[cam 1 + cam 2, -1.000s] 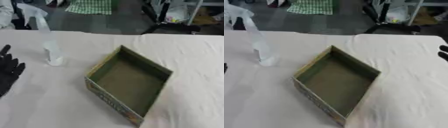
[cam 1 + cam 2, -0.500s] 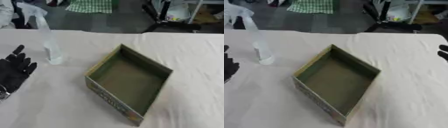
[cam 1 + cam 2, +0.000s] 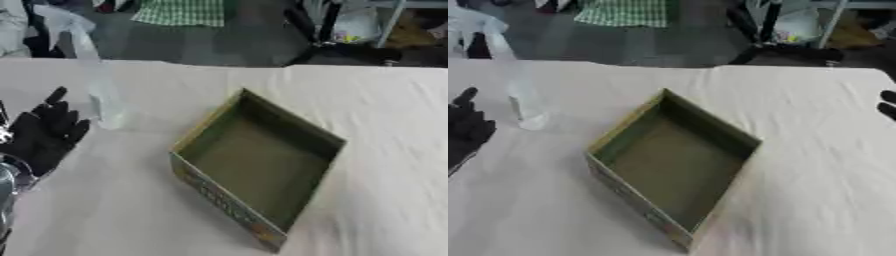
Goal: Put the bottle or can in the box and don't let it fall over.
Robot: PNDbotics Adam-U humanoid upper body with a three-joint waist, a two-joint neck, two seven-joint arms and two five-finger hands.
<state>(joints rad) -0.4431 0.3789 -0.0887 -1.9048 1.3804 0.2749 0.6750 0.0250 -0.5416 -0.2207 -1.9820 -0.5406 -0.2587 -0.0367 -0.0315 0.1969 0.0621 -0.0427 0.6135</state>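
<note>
The black left hand has moved up beside the tall clear plastic bottle.
Its fingers are spread, not touching; the bottle stands left of the empty green cardboard box, so grabbing looks next.

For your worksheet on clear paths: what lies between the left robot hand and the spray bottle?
Only bare tablecloth separates left robot hand and spray bottle, left eye view.

Bare cloth lies between left hand and bottle — box apparently stands well aside.

Right hand cut off at edge, only fingertips show; clear bottle blurry, label unreadable
</note>
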